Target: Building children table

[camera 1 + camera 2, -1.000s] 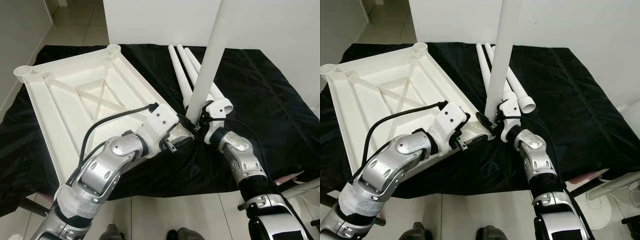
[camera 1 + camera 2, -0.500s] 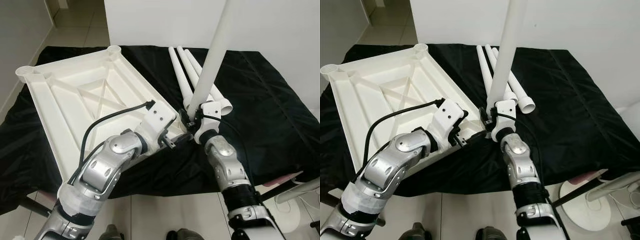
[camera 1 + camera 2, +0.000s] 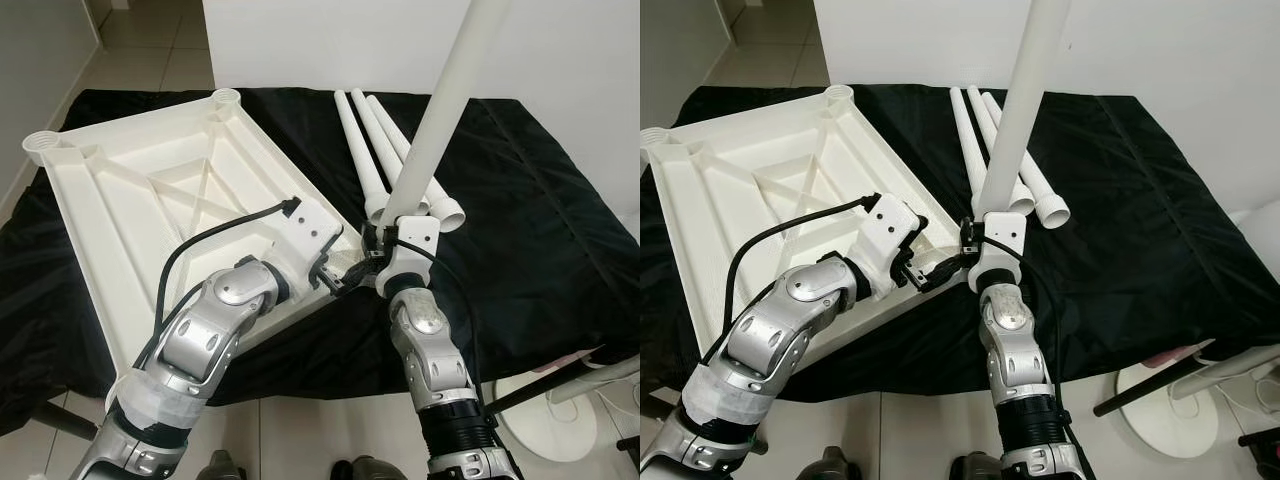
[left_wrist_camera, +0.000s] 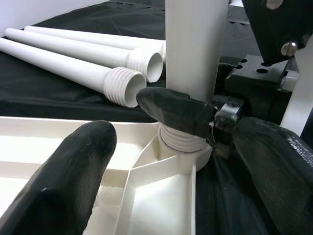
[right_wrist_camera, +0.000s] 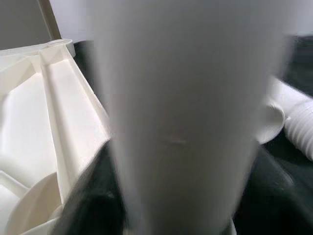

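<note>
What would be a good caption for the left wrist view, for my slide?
Right tool grips the upright table leg at the tabletop corner socket; open left tool waits beside it.

Matt white plastic tabletop and smooth legs; faintly shiny black cloth beneath.

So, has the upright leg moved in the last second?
Yes. The upright leg has leaned at its top toward the robot's right, away from the lying legs, while its threaded end stays in the near corner of the tabletop.
</note>
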Robot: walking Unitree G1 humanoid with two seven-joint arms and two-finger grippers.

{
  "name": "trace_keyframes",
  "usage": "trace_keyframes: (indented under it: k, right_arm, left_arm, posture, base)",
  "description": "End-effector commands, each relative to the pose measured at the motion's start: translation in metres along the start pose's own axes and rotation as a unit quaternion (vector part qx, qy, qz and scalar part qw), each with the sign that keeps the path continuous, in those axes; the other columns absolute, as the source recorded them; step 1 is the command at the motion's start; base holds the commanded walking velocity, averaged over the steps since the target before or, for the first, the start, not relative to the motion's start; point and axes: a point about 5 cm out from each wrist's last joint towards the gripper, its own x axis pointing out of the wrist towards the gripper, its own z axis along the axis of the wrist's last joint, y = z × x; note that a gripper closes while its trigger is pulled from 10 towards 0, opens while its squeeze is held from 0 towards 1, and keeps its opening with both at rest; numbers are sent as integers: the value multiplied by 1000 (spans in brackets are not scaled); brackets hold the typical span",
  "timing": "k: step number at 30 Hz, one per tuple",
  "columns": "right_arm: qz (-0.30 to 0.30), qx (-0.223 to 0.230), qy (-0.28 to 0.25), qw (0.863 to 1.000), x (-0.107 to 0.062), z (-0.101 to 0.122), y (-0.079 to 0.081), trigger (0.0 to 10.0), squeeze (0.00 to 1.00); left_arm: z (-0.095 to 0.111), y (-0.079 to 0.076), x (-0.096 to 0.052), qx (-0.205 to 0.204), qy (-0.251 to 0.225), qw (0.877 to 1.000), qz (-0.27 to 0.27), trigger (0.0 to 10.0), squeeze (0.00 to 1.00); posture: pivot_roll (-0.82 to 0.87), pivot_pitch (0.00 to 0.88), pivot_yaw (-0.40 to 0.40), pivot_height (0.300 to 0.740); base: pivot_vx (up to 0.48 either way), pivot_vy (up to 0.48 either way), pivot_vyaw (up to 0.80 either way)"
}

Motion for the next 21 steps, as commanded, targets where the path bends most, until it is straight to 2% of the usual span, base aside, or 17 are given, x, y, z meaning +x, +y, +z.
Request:
trace_keyframes:
  k: [1,9,10,12,17,18,21]
  right_arm:
    - [-12,8,5,1000,-2,-3,-10,10000,1000]
    - [21,-11,-2,1000,-2,2,-23,10000,1000]
    - [45,-18,-4,999,-2,3,-25,10000,0]
    - [102,-31,-7,994,-3,7,-27,10000,0]
    - [141,-43,-5,989,-3,8,-29,10000,0]
    - [170,-58,-4,984,-2,8,-30,10000,0]
    - [170,-58,-4,984,-2,8,-30,10000,0]
  left_arm:
    - [-2,3,-2,4,0,1000,20,10000,0]
    - [-7,0,-10,10,2,1000,-2,10000,0]
    - [-8,-1,-12,7,3,1000,-11,10000,0]
    - [-10,-6,-16,-3,2,999,-39,10000,0]
    - [-11,-11,-19,-14,-2,998,-63,10000,0]
    - [-12,-14,-20,-24,-4,997,-68,10000,0]
    - [-12,-14,-20,-24,-4,997,-68,10000,0]
  posture:
    - [-41,10,-27,740]
    - [-38,0,-31,740]
    - [-34,0,-37,740]
    - [-28,0,-43,740]
    - [-24,0,-44,740]
    - [-20,0,-46,740]
    - [-20,0,-46,740]
  base:
    - [0,0,0]
    - [0,0,0]
    - [0,0,0]
    - [0,0,0]
    - [0,0,0]
    - [0,0,0]
    - [0,0,0]
